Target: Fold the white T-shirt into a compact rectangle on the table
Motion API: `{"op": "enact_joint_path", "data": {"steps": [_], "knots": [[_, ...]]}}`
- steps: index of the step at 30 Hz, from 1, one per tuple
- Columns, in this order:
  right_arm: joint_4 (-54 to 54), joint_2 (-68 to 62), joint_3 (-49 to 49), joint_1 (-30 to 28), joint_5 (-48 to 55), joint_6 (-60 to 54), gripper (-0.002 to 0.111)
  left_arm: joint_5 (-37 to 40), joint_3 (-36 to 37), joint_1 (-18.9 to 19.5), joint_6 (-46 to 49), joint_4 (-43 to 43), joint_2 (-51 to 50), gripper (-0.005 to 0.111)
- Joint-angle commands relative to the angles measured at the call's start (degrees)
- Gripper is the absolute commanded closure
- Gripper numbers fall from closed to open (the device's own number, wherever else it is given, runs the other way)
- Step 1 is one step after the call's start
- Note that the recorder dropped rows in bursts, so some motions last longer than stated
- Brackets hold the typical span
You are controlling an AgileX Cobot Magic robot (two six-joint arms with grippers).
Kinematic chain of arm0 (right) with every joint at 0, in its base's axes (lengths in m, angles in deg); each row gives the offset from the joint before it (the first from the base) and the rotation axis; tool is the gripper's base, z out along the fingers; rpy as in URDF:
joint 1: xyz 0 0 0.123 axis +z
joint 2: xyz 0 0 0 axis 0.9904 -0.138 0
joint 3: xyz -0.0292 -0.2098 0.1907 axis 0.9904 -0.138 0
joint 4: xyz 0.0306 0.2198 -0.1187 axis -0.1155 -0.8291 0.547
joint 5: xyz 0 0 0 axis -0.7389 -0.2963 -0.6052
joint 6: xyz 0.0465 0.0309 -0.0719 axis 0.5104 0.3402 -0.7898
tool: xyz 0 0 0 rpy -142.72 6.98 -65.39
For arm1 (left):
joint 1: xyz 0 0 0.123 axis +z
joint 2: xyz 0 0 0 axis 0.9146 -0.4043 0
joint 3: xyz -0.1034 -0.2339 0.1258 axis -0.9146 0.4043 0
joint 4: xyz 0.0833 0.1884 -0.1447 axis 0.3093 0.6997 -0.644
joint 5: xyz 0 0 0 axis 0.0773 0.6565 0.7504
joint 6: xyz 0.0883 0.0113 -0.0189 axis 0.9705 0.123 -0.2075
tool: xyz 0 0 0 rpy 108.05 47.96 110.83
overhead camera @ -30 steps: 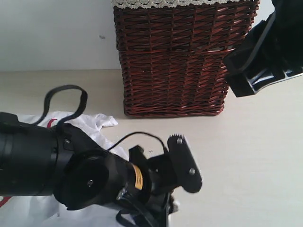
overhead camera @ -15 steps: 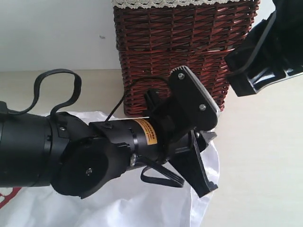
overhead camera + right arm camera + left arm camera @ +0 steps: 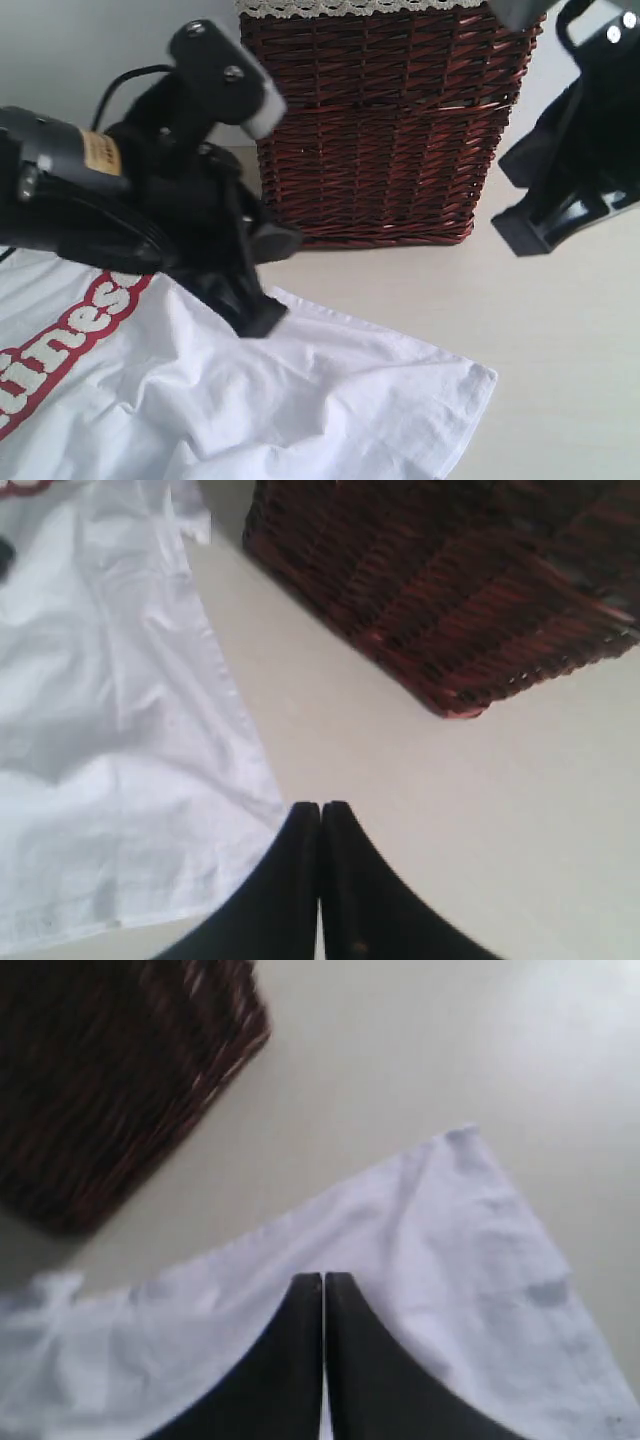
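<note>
A white shirt (image 3: 300, 400) lies spread on a pale table (image 3: 560, 330), in front of a dark wicker basket (image 3: 380, 130) that stands at the tabletop's far edge by the wall. The shirt runs out of view toward the near edge and the left edge. One corner of the cloth points toward the right edge. Red-edged lettering (image 3: 70, 340) faces up on the left part. The cloth is rumpled and appears to be a single open layer, with no fold made.

The left claw (image 3: 322, 1280) is clenched, its two black fingers pressed flat together with nothing between them. It hangs over the shirt's far border; the view is blurred, but it is well clear of the cloth. The right claw (image 3: 320, 808) is likewise clenched and empty, over bare tabletop just beside the shirt's side edge.

The step in hand looks like the spreading out before a first fold. Next, the claws would need to part, come down on an edge or corner, pinch it, and carry it across the shirt.
</note>
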Motion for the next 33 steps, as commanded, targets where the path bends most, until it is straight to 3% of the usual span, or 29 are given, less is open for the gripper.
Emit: {"op": "enact_joint_path", "data": {"steps": [1, 5, 8, 12, 18, 26, 33], "knots": [[-1.5, -5.2, -4.3, -0.2, -0.5, 0.5, 0.108, 9.5, 0.3, 15.2, -14.0, 2.7, 0.7, 0.107], [-3.7, -13.8, -7.0, -0.6, -1.7, 0.5, 0.108, 17.4, 1.8, 27.2, -16.1, 5.1, -1.9, 0.107], [-5.2, -21.2, -8.3, -4.2, -3.0, 1.0, 0.108, 18.8, 4.4, 31.8, -16.6, 6.2, -3.9, 0.107], [-13.3, -30.4, -8.3, -8.2, -5.8, -0.6, 0.108, 18.3, 5.4, 31.8, -16.4, 6.3, -6.3, 0.107], [-22.2, -39.9, -11.4, -7.8, -17.5, -5.6, 0.108, 16.6, 5.2, 31.8, -16.4, 6.5, -6.9, 0.107], [-4.5, -48.7, -11.5, -8.6, -26.1, 10.6, 0.108, 16.8, 3.4, 31.8, -16.4, 6.0, -6.9, 0.107], [4.0, -53.3, -6.2, -17.3, -24.7, 15.4, 0.108, 16.9, 3.4, 31.8, -16.4, 6.7, -6.9, 0.107]]}}
